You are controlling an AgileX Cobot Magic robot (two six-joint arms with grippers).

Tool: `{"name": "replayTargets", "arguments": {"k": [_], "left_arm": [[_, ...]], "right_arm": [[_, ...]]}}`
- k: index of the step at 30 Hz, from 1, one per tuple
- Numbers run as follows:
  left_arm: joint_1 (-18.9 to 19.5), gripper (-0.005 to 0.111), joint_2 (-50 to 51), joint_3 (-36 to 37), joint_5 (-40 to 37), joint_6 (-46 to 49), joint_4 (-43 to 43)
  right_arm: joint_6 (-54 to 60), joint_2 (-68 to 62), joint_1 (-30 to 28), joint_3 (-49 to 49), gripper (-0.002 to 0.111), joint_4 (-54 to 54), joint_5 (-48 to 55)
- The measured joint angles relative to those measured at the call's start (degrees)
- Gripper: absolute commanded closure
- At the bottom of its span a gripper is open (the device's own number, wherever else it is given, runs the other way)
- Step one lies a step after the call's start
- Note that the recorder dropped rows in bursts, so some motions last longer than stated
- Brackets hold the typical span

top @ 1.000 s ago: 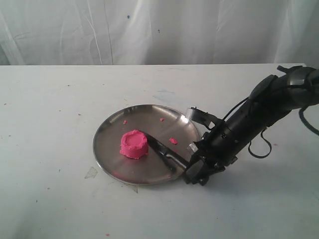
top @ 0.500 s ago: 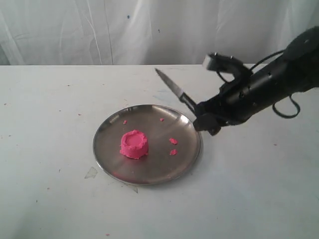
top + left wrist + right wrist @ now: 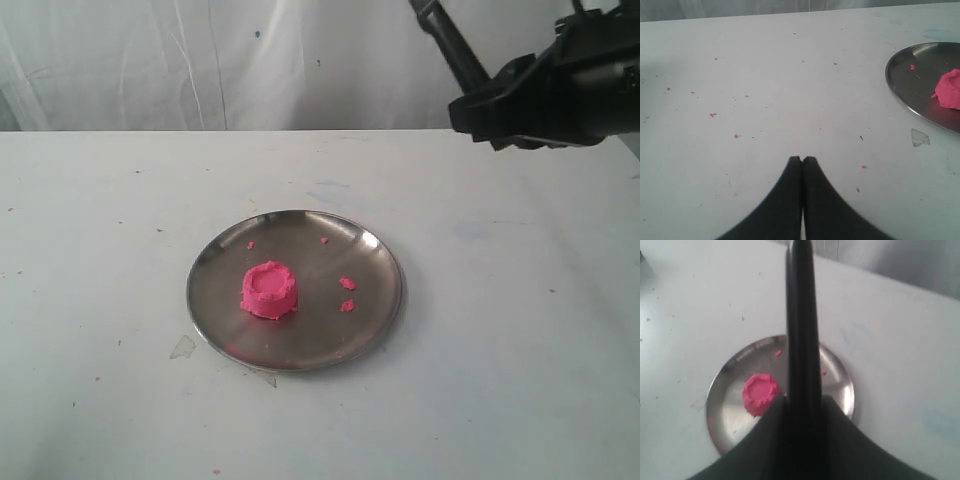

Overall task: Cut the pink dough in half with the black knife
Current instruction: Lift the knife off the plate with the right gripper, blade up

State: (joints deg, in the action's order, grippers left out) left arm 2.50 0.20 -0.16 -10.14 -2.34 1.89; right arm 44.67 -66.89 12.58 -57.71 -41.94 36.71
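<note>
The pink dough (image 3: 268, 289) is one squat round lump with a dented top, sitting left of centre on the steel plate (image 3: 375, 262). It also shows in the right wrist view (image 3: 760, 393) and at the edge of the left wrist view (image 3: 950, 90). My right gripper (image 3: 470, 108) hangs high at the upper right, shut on the black knife (image 3: 450, 42), whose blade runs up out of the picture. In the right wrist view the knife (image 3: 802, 320) stands between the fingers (image 3: 805, 407), above the plate (image 3: 720, 385). My left gripper (image 3: 802, 159) is shut and empty, low over the table.
Small pink crumbs (image 3: 346, 284) lie on the plate, and more crumbs (image 3: 713, 114) dot the white table. A scrap of clear film (image 3: 183, 347) lies by the plate's near left rim. A white curtain hangs behind the table.
My right gripper has lifted the knife from the plate's right rim, up and back to the upper right. The dough and the plate have stayed put.
</note>
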Motion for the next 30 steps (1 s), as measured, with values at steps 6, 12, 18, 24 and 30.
{"name": "replayTargets", "arguments": {"k": [6,12,18,24,30], "left_arm": [[0.0,0.107,0.0,0.0,0.87,-0.6,0.63],[0.0,0.107,0.0,0.0,6.2,-10.08,10.59],[0.0,0.107,0.0,0.0,13.89,-11.59,11.89],[0.0,0.107,0.0,0.0,33.38,-11.15,11.98],[0.0,0.107,1.86,-2.44,43.09,-5.19,12.23]], "right_arm": [[0.11,7.63,0.0,5.73,0.108,0.45,-8.52],[-0.16,8.55,0.0,7.8,0.108,0.53,-10.14],[-2.79,8.55,0.0,9.34,0.108,0.53,-11.25],[-3.16,7.31,0.0,9.85,0.108,-0.81,-11.65],[-3.15,3.59,0.23,9.85,0.108,-3.05,-10.34]]}}
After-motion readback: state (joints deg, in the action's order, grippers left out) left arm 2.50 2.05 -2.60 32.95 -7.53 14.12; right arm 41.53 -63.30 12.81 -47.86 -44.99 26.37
